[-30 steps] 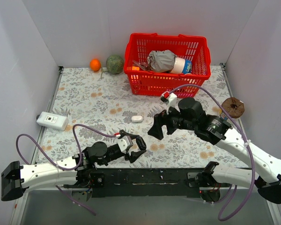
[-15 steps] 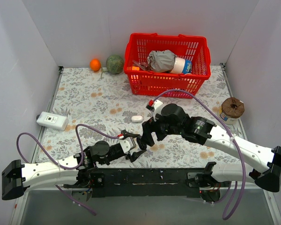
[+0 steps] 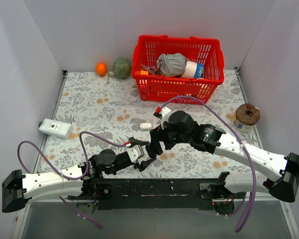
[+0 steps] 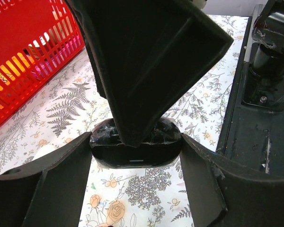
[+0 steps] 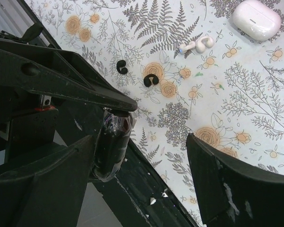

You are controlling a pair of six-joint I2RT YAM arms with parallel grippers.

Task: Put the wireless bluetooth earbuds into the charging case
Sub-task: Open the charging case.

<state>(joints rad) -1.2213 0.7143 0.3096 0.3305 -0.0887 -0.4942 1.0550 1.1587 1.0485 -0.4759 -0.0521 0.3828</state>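
Observation:
My left gripper (image 3: 147,157) is shut on the black oval charging case (image 4: 135,150), wrapped in clear tape, just above the table's front edge. My right gripper (image 3: 156,145) is open directly over it. One of its fingers (image 4: 146,71) comes down onto the top of the case; the other stands apart over the cloth. In the right wrist view the case (image 5: 111,146) sits against the left finger. Two black earbuds (image 5: 122,67) (image 5: 151,80) and a white earbud (image 5: 199,45) lie on the floral cloth beyond the grippers. In the top view the black ones are hidden by the grippers.
A white oval case (image 3: 146,126) lies left of the right wrist; it also shows in the right wrist view (image 5: 255,19). A red basket (image 3: 210,81) stands at the back, with an orange (image 3: 101,68) and a green ball (image 3: 122,68) to its left. A white box (image 3: 55,128) lies far left, a brown-topped cup (image 3: 247,116) far right.
My right arm has swung left and toward the near edge, bringing its open gripper down over the case held by my left gripper. The left arm has barely moved.

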